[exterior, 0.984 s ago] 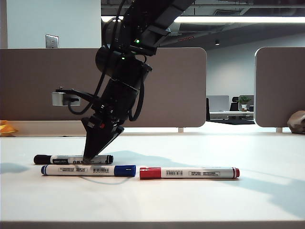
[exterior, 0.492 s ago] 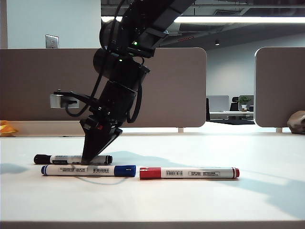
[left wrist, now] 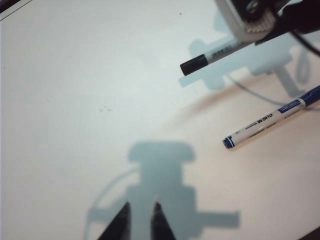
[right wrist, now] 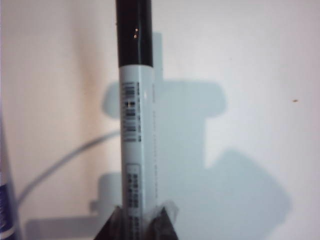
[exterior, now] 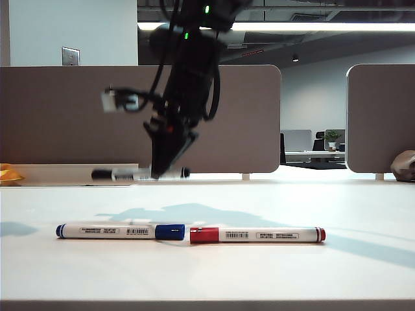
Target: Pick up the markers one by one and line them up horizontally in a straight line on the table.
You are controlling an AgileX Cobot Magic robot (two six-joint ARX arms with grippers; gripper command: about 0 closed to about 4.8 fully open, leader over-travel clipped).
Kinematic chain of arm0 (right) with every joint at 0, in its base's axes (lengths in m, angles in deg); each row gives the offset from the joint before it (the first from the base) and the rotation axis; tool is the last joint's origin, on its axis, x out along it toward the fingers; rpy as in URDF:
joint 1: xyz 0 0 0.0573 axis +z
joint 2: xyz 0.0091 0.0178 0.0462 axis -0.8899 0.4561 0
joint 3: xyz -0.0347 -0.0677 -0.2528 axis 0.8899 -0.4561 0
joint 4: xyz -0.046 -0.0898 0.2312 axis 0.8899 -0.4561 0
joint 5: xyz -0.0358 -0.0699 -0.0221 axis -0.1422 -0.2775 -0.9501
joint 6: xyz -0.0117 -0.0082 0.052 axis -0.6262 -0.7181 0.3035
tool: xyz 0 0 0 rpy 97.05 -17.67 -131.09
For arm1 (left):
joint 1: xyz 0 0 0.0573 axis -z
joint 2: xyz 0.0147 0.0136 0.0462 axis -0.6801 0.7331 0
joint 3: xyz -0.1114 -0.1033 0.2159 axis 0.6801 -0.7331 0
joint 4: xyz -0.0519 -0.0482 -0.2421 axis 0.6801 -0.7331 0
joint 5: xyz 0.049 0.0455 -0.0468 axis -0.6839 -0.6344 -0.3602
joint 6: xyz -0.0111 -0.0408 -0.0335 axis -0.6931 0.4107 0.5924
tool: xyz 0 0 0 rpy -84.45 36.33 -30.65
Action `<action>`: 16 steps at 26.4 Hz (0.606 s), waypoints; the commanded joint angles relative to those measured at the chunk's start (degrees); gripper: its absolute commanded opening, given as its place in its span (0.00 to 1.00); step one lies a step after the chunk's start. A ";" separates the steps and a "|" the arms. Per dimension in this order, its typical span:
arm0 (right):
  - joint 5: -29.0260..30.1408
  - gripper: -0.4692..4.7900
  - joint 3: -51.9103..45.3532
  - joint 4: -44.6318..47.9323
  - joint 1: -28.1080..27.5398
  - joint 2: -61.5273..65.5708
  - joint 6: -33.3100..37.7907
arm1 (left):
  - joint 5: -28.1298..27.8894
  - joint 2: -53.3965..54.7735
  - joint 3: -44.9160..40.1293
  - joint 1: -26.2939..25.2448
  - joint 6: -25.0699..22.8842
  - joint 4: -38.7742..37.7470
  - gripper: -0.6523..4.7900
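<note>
1. My right gripper (exterior: 162,173) hangs in the air above the tabletop (exterior: 272,272), clenched on the black-capped marker (exterior: 139,173), which it holds level across its fingertips.
2. In the right wrist view the black-capped marker (right wrist: 134,100) runs straight out from between the fingertips (right wrist: 165,220), white barrel with a barcode label nearest the gripper and the glossy black cap at the far end.
3. Below the right gripper, and a little nearer the front edge of the tabletop, the blue-capped marker (exterior: 120,231) and the red-capped marker (exterior: 257,234) lie flat, end to end, the blue cap almost touching the red cap.
4. Both have white barrels with barcode labels and look equal in length.
5. Bare tabletop stretches wide on either side of the right gripper and out to the front edge, and grey-brown divider panels (exterior: 65,116) stand along the far edge behind it.
6. My left gripper (left wrist: 140,220) hovers well apart from all three markers, its jaws parted with nothing between them and only bare tabletop beneath.
7. From the left gripper, the blue-capped marker (left wrist: 272,116) lies off to one side, and the black-capped marker (left wrist: 210,56) shows beyond it.
</note>
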 commanded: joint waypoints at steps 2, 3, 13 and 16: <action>0.02 0.15 0.22 -2.60 -0.66 -3.78 -0.13 | 0.31 -0.52 0.22 -0.07 -0.17 0.31 0.22; 0.00 0.15 0.17 -2.91 -0.66 -4.17 -0.15 | 0.37 -0.63 0.22 -0.07 -0.15 0.33 0.22; 0.28 0.15 0.11 -2.80 -2.56 -10.73 -0.15 | 1.03 -1.60 0.22 -0.07 0.04 0.17 0.22; 0.31 0.15 -0.37 -2.64 -3.23 -13.05 -0.15 | 1.60 -1.62 0.22 -0.07 0.04 0.17 0.22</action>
